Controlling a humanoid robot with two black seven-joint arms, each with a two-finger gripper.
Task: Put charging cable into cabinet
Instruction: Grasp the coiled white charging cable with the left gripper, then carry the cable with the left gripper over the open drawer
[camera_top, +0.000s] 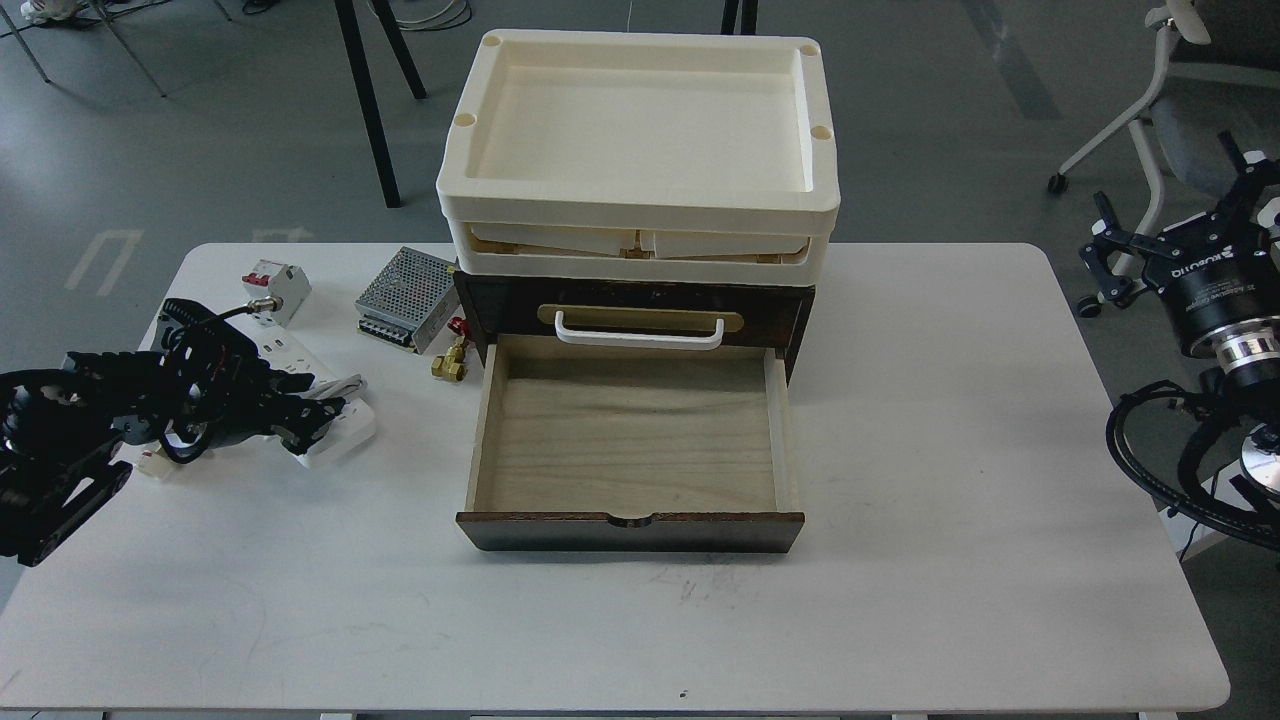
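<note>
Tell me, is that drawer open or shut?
Open: the drawer is pulled out of the cabinet, its pale wood floor bare.

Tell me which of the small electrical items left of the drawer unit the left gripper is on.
The power strip, white and flat, under the left gripper; the mesh power supply box and circuit breaker sit apart, farther back.

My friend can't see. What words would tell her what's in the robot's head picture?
The left gripper reaches over a white charging cable on a white table, beside a dark cabinet whose bottom drawer is open and empty. Cream trays sit on top; the right gripper hangs off to the side.
</note>
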